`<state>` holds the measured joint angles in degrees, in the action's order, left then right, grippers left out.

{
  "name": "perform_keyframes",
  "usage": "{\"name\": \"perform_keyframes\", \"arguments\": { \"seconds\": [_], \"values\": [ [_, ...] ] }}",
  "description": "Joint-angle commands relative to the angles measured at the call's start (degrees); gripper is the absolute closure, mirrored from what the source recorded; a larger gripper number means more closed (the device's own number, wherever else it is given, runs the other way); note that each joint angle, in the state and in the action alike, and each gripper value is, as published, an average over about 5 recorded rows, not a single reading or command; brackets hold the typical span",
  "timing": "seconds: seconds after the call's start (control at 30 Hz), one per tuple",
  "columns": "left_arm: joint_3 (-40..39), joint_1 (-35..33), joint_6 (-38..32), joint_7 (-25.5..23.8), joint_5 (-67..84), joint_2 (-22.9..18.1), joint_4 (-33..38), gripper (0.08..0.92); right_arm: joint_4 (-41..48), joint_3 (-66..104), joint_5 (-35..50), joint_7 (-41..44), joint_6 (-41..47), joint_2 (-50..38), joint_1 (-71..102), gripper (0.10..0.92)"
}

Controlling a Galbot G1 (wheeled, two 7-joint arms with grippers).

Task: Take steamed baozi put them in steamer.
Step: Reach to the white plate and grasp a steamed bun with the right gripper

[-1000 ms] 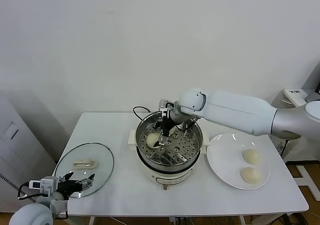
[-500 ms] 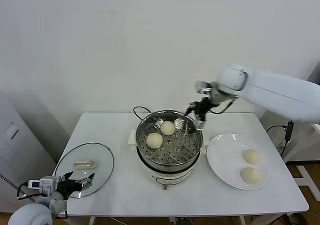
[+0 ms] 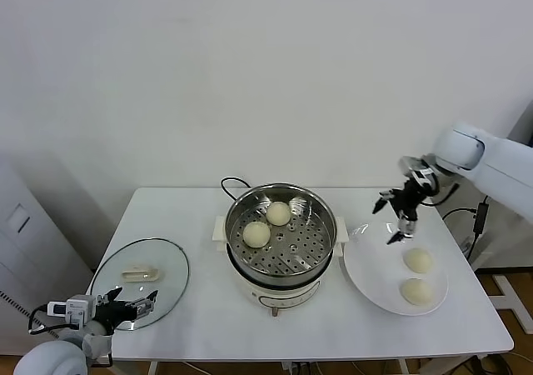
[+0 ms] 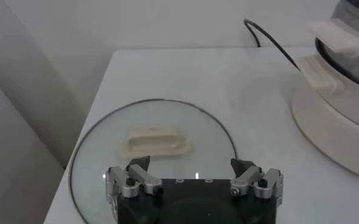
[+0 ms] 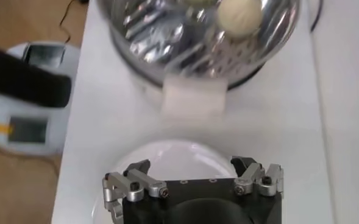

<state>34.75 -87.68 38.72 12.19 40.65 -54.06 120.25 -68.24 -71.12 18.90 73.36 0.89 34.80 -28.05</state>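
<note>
My right hand (image 3: 398, 217), empty and spread, has swung from the steamer (image 3: 281, 240), now holding two baozi (image 3: 256, 234), to the plate (image 3: 366, 279) near the bench's right edge, where two remain.

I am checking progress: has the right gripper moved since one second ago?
Yes. The right gripper, open and empty, has left the steamer and now hovers over the plate, near the two buns still there.
</note>
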Motion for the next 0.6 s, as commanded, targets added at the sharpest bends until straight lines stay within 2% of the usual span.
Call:
{"name": "perform_keyframes", "arguments": {
  "seconds": [0.03,0.6],
  "values": [
    [-0.08,-0.02,0.03,-0.02,0.0,0.05,-0.09,0.177,2.76,8.09,-10.9,3.51,-6.32,-3.13,11.47,0.203],
    [-0.34,0.0,0.13,0.0,-0.03,0.0,-0.04,0.177,4.76,21.34,-21.61,2.16,-10.52,-3.1,26.3,0.203]
  ]
}}
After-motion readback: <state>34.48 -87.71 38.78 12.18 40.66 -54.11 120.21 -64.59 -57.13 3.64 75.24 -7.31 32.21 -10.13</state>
